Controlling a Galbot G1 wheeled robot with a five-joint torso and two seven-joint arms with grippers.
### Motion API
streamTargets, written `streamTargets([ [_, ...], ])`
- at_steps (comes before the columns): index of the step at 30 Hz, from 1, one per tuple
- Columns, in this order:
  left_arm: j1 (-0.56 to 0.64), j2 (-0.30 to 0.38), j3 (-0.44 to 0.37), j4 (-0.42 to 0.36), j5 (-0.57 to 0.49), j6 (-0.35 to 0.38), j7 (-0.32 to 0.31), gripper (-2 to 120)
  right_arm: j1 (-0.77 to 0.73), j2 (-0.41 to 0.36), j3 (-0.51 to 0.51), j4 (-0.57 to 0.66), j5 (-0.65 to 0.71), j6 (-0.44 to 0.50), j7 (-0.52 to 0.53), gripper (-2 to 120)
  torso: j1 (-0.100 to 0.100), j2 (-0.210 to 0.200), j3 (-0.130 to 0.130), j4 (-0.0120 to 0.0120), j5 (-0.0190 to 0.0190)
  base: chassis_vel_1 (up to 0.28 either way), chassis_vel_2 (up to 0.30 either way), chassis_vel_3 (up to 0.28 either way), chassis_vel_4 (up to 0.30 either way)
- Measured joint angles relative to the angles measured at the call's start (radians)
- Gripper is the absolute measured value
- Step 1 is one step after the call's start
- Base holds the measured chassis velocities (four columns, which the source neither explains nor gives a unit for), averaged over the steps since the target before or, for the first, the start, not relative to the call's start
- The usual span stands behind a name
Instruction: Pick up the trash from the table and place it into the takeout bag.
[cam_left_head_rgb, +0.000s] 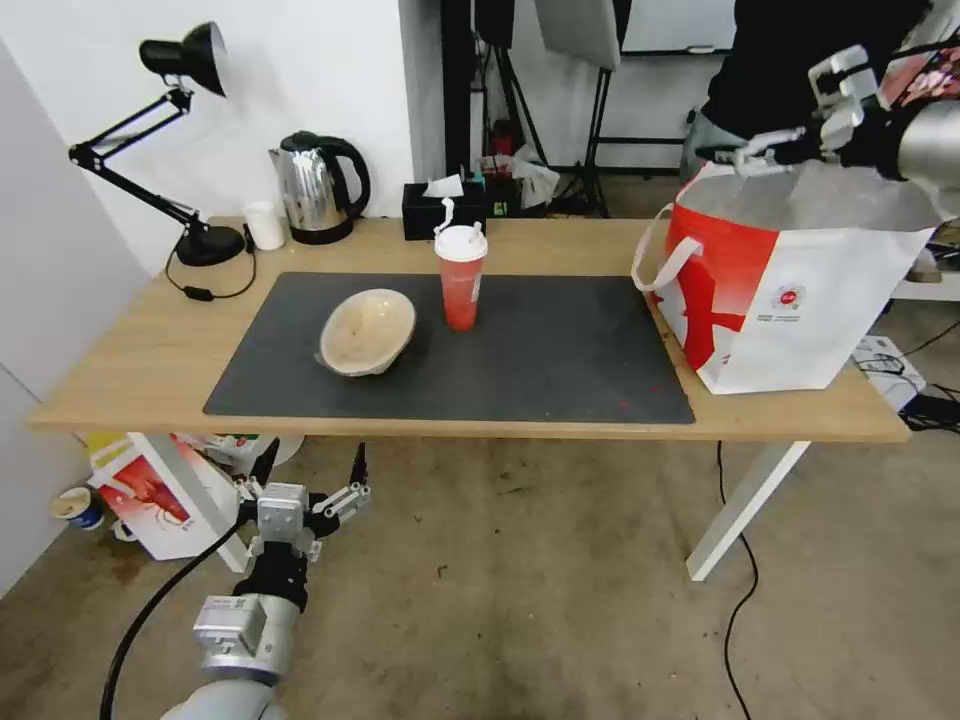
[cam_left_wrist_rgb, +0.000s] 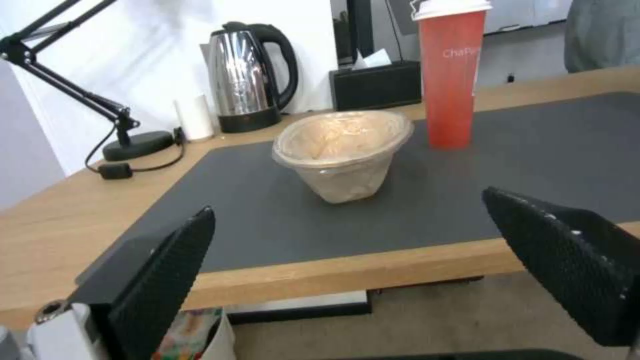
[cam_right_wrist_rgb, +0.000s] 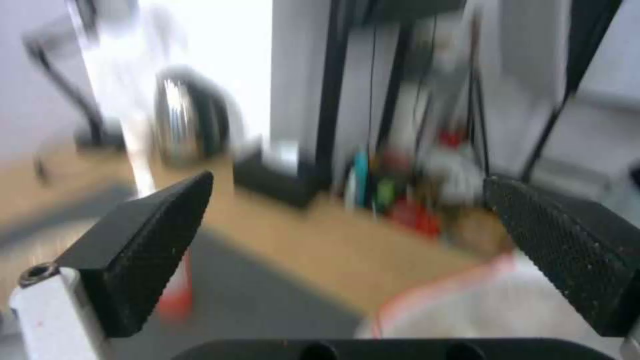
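Observation:
On the table (cam_left_head_rgb: 130, 370), a dark mat carries the trash: a shallow beige bowl (cam_left_head_rgb: 367, 330) (cam_left_wrist_rgb: 341, 150), standing upright, and to its right a tall red cup (cam_left_head_rgb: 461, 275) (cam_left_wrist_rgb: 451, 75) with white lid and straw. The red-and-white takeout bag (cam_left_head_rgb: 790, 280) stands open on the table's right end. My right gripper (cam_left_head_rgb: 730, 158) hovers open over the bag's far left rim, holding nothing; its fingers (cam_right_wrist_rgb: 143, 250) are spread wide. My left gripper (cam_left_head_rgb: 300, 485) hangs open below the table's front edge, in front of the bowl, fingers (cam_left_wrist_rgb: 160, 280) apart and empty.
Along the table's back edge stand a black desk lamp (cam_left_head_rgb: 190, 150), a small white cup (cam_left_head_rgb: 264, 224), a steel kettle (cam_left_head_rgb: 315, 188) and a black tissue box (cam_left_head_rgb: 443, 208). A lobster-picture box (cam_left_head_rgb: 160, 495) sits on the floor under the left end. Cables lie at the right.

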Motion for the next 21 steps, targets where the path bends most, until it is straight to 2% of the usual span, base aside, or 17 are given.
streamTargets([
  [1, 0.0, 0.0, 0.0, 0.0, 0.0, 0.0, 0.0, 100, 0.0, 0.0, 0.0, 0.0, 0.0, 0.0, 0.0, 100, 0.0, 0.0, 0.0, 0.0, 0.0, 0.0, 0.0, 0.0, 0.0],
  [4, 0.0, 0.0, 0.0, 0.0, 0.0, 0.0, 0.0, 100, -0.095, -0.004, 0.044, 0.106, -0.002, 0.301, 0.196, 100, 0.0, 0.0, 0.0, 0.0005, -0.0007, 0.0, 0.0, 0.0, 0.0],
  [5, 0.0, 0.0, 0.0, 0.0, 0.0, 0.0, 0.0, 100, -0.123, -0.004, 0.062, 0.128, -0.021, 0.342, 0.236, 100, 0.0, 0.0, 0.0, 0.0005, -0.0006, 0.0, 0.0, 0.0, 0.0],
  [6, 0.0, 0.0, 0.0, 0.0, 0.0, 0.0, 0.0, 100, -0.123, -0.004, 0.062, 0.128, -0.021, 0.342, 0.236, 100, 0.0, 0.0, 0.0, 0.0005, -0.0006, 0.0, 0.0, 0.0, 0.0],
  [7, 0.0, 0.0, 0.0, 0.0, 0.0, 0.0, 0.0, 100, -0.165, -0.005, 0.096, 0.157, -0.057, 0.389, 0.283, 100, 0.0, 0.0, 0.0, 0.0006, -0.0005, 0.0, 0.0, 0.0, 0.0],
  [8, 0.0, 0.0, 0.0, 0.0, 0.0, 0.0, 0.0, 100, -0.267, -0.011, 0.18, 0.216, -0.162, 0.485, 0.351, 100, 0.0, 0.0, 0.0, 0.0006, -0.0002, 0.0, 0.0, 0.0, 0.0],
  [9, 0.0, 0.0, 0.0, 0.0, 0.0, 0.0, 0.0, 100, -0.267, -0.011, 0.18, 0.216, -0.162, 0.485, 0.351, 100, 0.0, 0.0, 0.0, 0.0006, -0.0002, 0.0, 0.0, 0.0, 0.0],
  [10, 0.0, 0.0, 0.0, 0.0, 0.0, 0.0, 0.0, 100, -0.318, -0.019, 0.214, 0.245, -0.216, 0.528, 0.38, 100, 0.0, 0.0, 0.0, 0.0004, -0.0005, 0.0, 0.0, 0.0, 0.0],
  [11, 0.0, 0.0, 0.0, 0.0, 0.0, 0.0, 0.0, 100, -0.449, -0.045, 0.293, 0.336, -0.335, 0.602, 0.458, 100, 0.0, 0.0, 0.0, -0.0002, 0.0001, 0.0, 0.0, 0.0, 0.0],
  [13, 0.0, 0.0, 0.0, 0.0, 0.0, 0.0, 0.0, 100, -0.508, -0.054, 0.329, 0.382, -0.379, 0.623, 0.494, 100, 0.0, 0.0, 0.0, -0.0004, -0.0002, 0.0, 0.0, 0.0, 0.0],
  [14, 0.0, 0.0, 0.0, 0.0, 0.0, 0.0, 0.0, 100, -0.604, -0.055, 0.366, 0.459, -0.451, 0.646, 0.583, 100, 0.0, 0.0, 0.0, -0.0005, -0.0011, 0.0, 0.0, 0.0, 0.0],
  [15, 0.0, 0.0, 0.0, 0.0, 0.0, 0.0, 0.0, 100, -0.637, -0.041, 0.367, 0.498, -0.47, 0.647, 0.635, 100, 0.0, 0.0, 0.0, -0.0001, -0.0003, 0.0, 0.0, 0.0, 0.0],
  [16, 0.0, 0.0, 0.0, 0.0, 0.0, 0.0, 0.0, 100, -0.637, -0.041, 0.367, 0.498, -0.47, 0.647, 0.635, 100, 0.0, 0.0, 0.0, -0.0001, -0.0003, 0.0, 0.0, 0.0, 0.0],
  [20, 0.0, 0.0, 0.0, 0.0, 0.0, 0.0, 0.0, 100, -0.708, 0.042, 0.344, 0.592, -0.595, 0.632, 0.832, 100, 0.0, 0.0, 0.0, 0.0005, -0.0002, 0.0, 0.0, 0.0, 0.0],
  [21, 0.0, 0.0, 0.0, 0.0, 0.0, 0.0, 0.0, 100, -0.708, 0.042, 0.344, 0.592, -0.595, 0.632, 0.832, 100, 0.0, 0.0, 0.0, 0.0005, -0.0002, 0.0, 0.0, 0.0, 0.0],
])
